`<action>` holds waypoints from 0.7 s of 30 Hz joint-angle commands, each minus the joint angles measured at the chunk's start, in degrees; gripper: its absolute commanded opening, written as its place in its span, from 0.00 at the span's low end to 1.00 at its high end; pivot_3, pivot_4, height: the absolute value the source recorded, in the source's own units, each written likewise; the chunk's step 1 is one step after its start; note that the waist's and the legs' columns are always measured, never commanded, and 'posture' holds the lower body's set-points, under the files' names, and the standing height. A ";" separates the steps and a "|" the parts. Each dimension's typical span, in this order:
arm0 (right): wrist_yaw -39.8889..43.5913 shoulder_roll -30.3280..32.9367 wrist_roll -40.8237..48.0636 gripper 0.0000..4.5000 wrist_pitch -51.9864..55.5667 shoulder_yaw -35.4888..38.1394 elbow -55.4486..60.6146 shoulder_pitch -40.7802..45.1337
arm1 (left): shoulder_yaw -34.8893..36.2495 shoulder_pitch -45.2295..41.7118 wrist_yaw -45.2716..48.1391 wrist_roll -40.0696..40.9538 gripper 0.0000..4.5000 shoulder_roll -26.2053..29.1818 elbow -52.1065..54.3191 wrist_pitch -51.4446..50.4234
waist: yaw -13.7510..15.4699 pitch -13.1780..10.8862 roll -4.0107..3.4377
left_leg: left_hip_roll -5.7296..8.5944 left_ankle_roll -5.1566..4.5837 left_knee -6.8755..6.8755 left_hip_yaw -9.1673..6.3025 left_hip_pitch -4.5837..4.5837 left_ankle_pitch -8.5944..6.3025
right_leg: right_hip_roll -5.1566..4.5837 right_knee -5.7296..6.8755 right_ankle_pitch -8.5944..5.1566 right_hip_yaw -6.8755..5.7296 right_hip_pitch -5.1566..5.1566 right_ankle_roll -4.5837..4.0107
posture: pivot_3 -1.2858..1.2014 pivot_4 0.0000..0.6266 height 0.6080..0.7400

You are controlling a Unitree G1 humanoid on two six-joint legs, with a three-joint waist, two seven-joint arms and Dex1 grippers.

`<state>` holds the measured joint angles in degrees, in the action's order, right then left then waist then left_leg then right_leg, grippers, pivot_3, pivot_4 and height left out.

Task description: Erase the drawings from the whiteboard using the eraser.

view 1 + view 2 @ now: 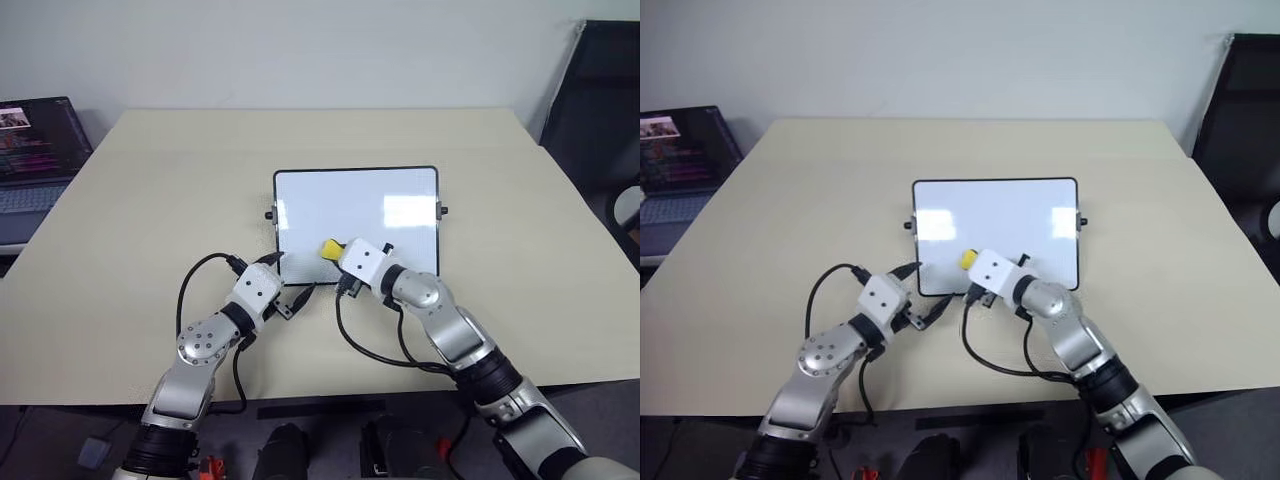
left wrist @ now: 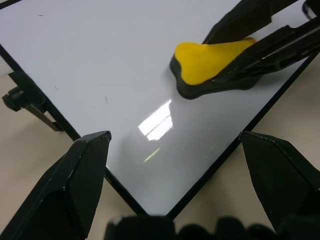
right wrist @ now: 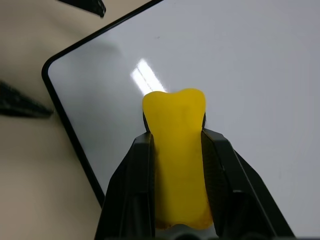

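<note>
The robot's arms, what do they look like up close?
Silver-grey metal segments with rounded joints and black sections nearer the body. Each wrist carries a white boxy housing, with loose black cables looping alongside. The left end effector and right end effector each have two tapered black fingers.

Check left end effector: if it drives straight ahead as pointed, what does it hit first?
Probably the whiteboard: its near corner sits between the open left end effector's fingers. Further along is the eraser.
</note>
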<state>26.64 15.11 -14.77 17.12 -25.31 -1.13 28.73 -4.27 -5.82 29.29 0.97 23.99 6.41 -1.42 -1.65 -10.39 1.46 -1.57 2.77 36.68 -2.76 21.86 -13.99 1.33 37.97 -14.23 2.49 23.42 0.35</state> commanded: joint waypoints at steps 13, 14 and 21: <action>0.21 7.18 -0.50 0.22 4.97 6.15 4.28 -7.92 | -0.85 -3.09 1.16 0.13 1.00 -0.40 -0.30 1.56 | 0.10 0.03 0.04 | 0.01 0.00 0.20 -0.03 -0.04 0.00 | -0.18 -0.02 -0.17 -0.01 -0.15 -0.27 | 0.52 0.24 1.00; -0.01 6.92 -0.33 0.22 4.94 6.42 4.67 -7.99 | -0.98 -3.06 1.26 0.12 1.00 -0.47 -0.29 1.66 | 0.10 0.03 0.04 | 0.02 0.00 0.20 -0.03 -0.04 0.00 | -0.18 -0.02 -0.17 -0.01 -0.15 -0.27 | 0.52 0.24 1.00; -0.80 3.83 4.32 0.22 2.64 10.17 8.69 -8.86 | -1.75 -2.85 1.36 0.20 1.00 -1.19 0.07 1.74 | 0.06 0.00 0.05 | 0.02 0.00 0.18 -0.03 0.01 0.00 | -0.18 -0.05 -0.16 -0.01 -0.13 -0.25 | 0.52 0.24 1.00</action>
<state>27.07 18.85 -11.57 19.28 -18.51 6.69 20.35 -5.89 -8.13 30.65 0.98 23.15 4.90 -0.83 -1.58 -10.39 1.51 -1.55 2.77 36.86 -2.79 21.88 -13.99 1.15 37.92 -14.39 2.48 23.30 0.10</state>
